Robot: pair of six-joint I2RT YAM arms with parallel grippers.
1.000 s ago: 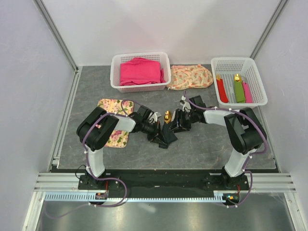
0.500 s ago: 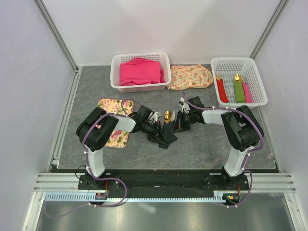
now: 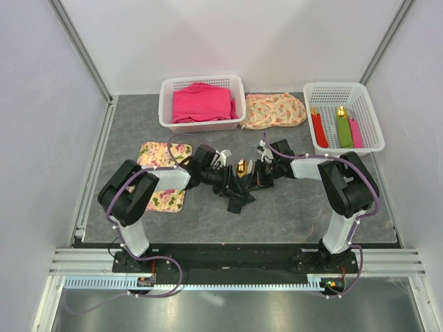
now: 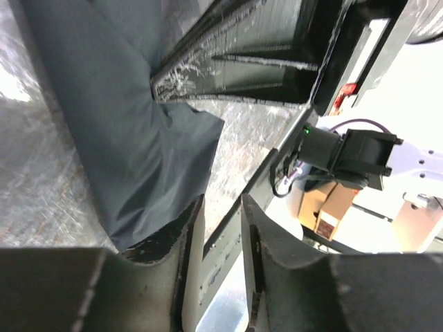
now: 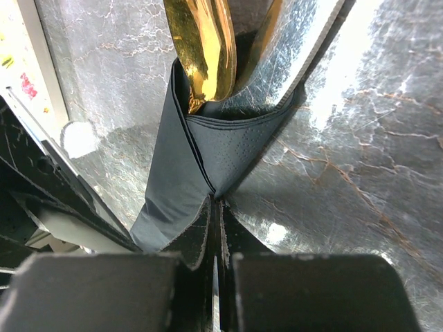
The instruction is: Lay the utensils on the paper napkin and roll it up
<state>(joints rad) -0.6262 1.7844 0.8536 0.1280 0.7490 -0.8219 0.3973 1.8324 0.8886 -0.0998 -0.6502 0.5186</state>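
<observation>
The black paper napkin (image 3: 239,196) lies crumpled and partly folded at the table's middle, between my two grippers. Gold utensil heads (image 3: 241,167) stick out of its far end. In the right wrist view a gold spoon head (image 5: 204,48) pokes from the napkin's (image 5: 208,152) folded pocket. My right gripper (image 5: 216,200) is shut on the napkin's near fold. In the top view it (image 3: 254,180) reaches in from the right. My left gripper (image 4: 221,204) is open with an empty gap between its fingers. The napkin (image 4: 131,131) lies just beside its left finger.
A floral mat (image 3: 163,153) lies under the left arm. At the back stand a white basket (image 3: 202,80) holding pink cloth, a floral cloth (image 3: 273,109), and a second white basket (image 3: 339,87) with red, green and pink rolls.
My left gripper has opened, let go of the napkin and shifted toward the back. My right gripper shut on the napkin's fold.
</observation>
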